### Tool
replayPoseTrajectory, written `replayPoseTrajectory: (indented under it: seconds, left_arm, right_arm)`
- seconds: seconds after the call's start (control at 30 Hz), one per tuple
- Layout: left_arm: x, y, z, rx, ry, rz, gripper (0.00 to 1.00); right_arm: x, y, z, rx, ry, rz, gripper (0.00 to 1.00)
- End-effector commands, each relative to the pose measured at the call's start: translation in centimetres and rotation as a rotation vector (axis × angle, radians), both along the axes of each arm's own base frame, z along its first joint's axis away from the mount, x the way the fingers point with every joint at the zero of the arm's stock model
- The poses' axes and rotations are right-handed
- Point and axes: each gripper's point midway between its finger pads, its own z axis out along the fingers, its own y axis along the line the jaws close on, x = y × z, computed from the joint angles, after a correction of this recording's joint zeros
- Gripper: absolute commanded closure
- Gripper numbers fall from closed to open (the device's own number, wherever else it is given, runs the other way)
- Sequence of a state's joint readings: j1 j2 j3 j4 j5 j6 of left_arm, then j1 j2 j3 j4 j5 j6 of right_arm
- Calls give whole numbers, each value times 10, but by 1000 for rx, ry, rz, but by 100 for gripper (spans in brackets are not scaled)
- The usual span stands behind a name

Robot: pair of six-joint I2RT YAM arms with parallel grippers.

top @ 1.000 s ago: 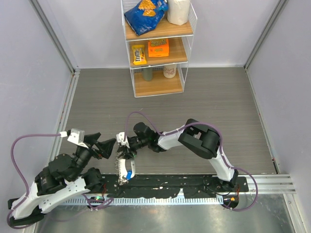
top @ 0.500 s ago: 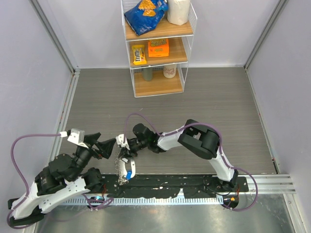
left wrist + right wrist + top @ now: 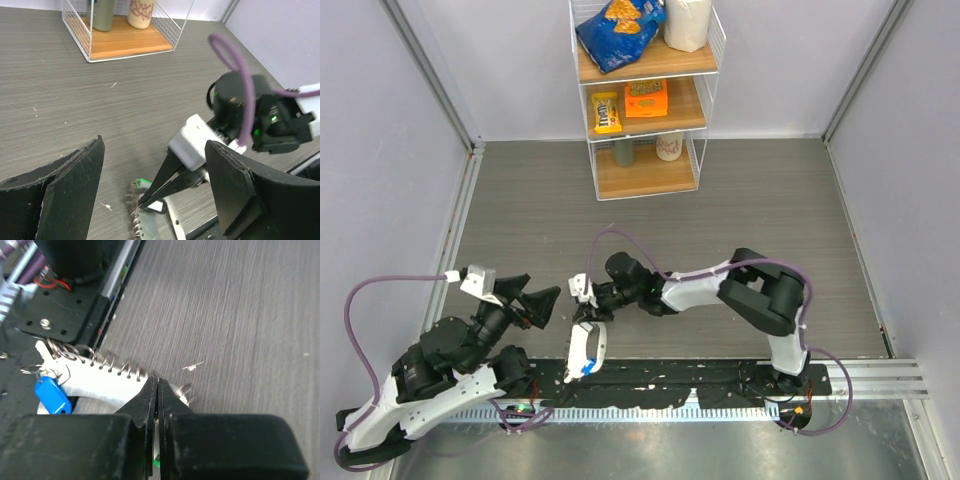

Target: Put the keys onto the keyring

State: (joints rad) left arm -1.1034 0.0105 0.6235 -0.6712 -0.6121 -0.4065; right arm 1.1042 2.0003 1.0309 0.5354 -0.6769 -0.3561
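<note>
The keyring is a stiff silvery carabiner-shaped loop with wire rings along one side, its far end held up off the floor and its near end over the black base plate. It also shows in the right wrist view and the left wrist view. A blue key hangs on its near end. A green key and a whitish-dark key lie at its far end. My right gripper is shut, its tips pinching the keyring's far end. My left gripper is open and empty, just left of it.
A wire shelf rack with snack packs and cups stands at the back. The black base plate and metal rail run along the near edge. Grey walls close in left and right.
My right arm's elbow has swung right and its gripper has shifted slightly right. The keyring has moved with it and now points straighter. The left arm has barely moved.
</note>
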Motion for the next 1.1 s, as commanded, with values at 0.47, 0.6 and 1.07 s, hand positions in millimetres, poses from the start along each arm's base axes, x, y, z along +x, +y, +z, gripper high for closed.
replayPoseTrajectory:
  seconds: [0.47, 0.6, 1.07]
  left_arm:
    - [-37, -50, 74, -49, -182, -361, 13]
    - [-50, -66, 88, -55, -207, -473, 13]
    - [-69, -101, 110, -73, -186, -652, 12]
  right_arm:
    - [-25, -74, 171, 34, -75, -91, 94]
    - [-23, -85, 192, -44, -39, -174, 95]
    - [-25, -112, 267, 12, -2, -346, 95]
